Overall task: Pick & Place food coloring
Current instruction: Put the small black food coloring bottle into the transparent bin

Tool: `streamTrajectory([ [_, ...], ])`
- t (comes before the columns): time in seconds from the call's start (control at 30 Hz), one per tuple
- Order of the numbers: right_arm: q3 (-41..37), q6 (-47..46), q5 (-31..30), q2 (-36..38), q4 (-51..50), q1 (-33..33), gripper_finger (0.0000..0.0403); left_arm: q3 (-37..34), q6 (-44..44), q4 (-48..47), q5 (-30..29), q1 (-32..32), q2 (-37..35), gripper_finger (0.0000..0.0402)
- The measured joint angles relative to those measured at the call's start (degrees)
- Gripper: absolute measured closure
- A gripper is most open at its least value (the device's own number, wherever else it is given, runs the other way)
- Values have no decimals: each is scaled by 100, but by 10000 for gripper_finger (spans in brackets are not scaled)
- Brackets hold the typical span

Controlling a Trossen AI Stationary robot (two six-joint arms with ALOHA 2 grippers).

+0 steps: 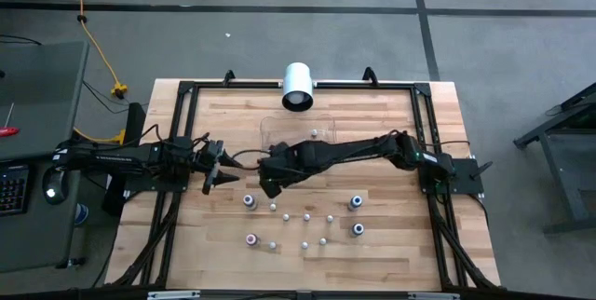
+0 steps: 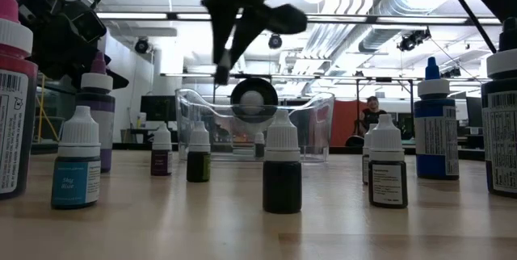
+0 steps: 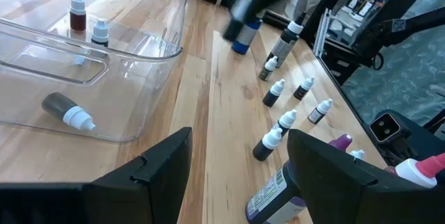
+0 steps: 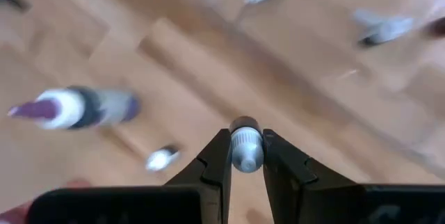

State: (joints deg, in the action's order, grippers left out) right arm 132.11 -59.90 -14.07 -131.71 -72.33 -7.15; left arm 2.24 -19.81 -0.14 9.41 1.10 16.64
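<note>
Small food coloring bottles [image 1: 305, 216] stand upright on the wooden table near its front, with slightly larger ones [image 1: 355, 203] around them. A clear tray [image 1: 265, 128] farther back holds three small bottles, one lying on its side [image 3: 66, 109]. My right gripper [image 1: 270, 188] hovers above the table between the tray and the standing bottles, shut on one small bottle [image 4: 245, 147]. My left gripper [image 1: 212, 181] waits open and holding nothing, left of the tray's near corner, and shows in the left wrist view [image 3: 236, 168] too. My right gripper pinches a small bottle by its pale cap end [image 4: 245, 156] between the two fingers [image 4: 217, 165], coming from above and pointing down. The bottle is lifted clear of the table and hangs below the fingers [image 2: 220, 70].
A large white cylinder [image 1: 298, 86] lies at the table's far edge behind the tray. A black frame [image 1: 182, 95] runs around the table top. Larger bottles stand close to the low camera [image 2: 77, 159]. Bare wood lies between the tray and the standing bottles.
</note>
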Motion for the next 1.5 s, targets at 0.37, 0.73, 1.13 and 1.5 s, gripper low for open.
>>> streamTrajectory([
  [0.37, 0, -153, -659, 294, -1235, 588, 348, 0, 2, 0, 0, 0, 2, 167],
  [0.73, -343, -321, -796, 332, -1667, 1108, 347, 0, 1, 1, -1, -2, 2, 167],
  [1.13, -3513, -606, -184, 1716, 1128, 1188, 347, 0, 1, 2, 2, -2, 1, 167],
  [1.5, -4229, -192, 236, 1767, 1937, 1508, 347, 0, 0, 0, 2, -2, 2, 167],
])
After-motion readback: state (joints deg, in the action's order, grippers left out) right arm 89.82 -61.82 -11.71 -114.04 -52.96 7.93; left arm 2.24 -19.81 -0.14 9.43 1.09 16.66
